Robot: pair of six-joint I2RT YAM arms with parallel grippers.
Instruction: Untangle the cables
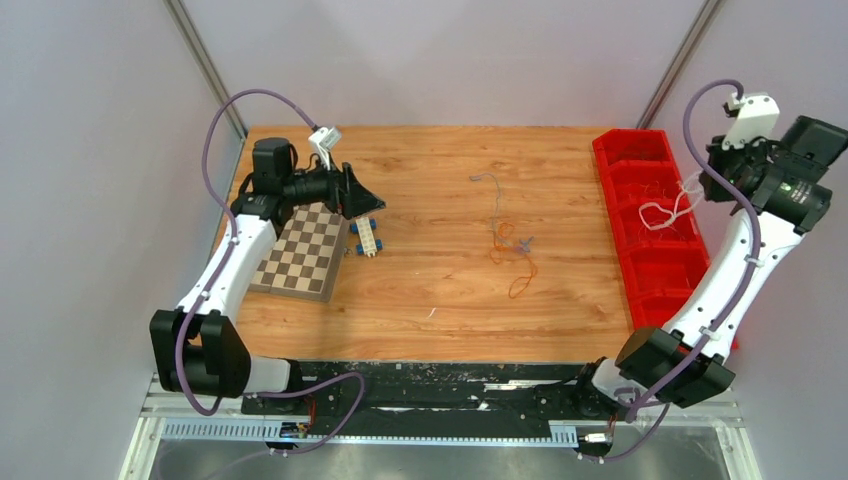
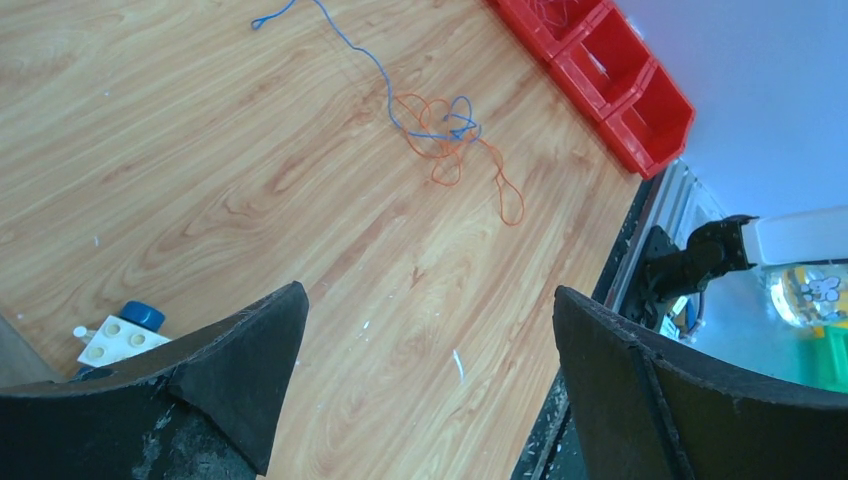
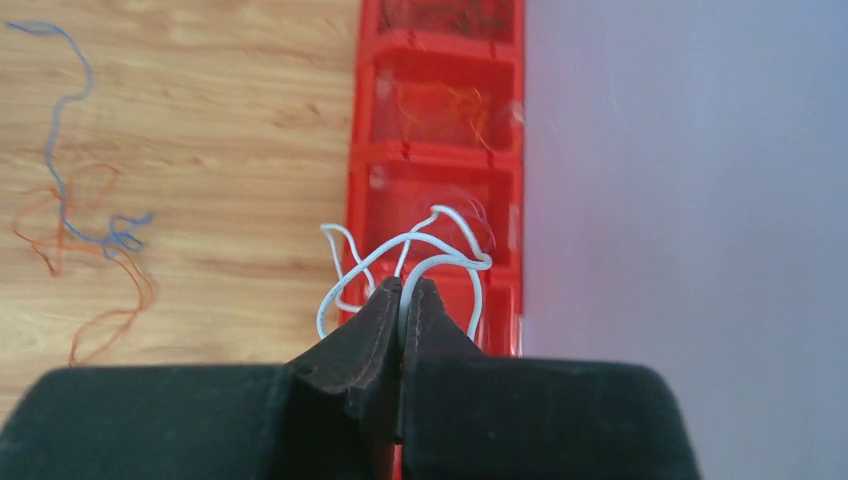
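jaws: my r gripper [image 3: 403, 288] pinched on white cable [image 3: 410, 238] over red bins [image 3: 436, 160]; l gripper [image 2: 428, 293] wide open, empty.

No legible text, label, brand or number anywhere.

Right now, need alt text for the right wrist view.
The right gripper, fingers pinched shut, holds loops of white wire over a row of red bins. To the left, a blue wire and an orange wire lie loosely tangled on the wooden table; a pale wall fills the right side.
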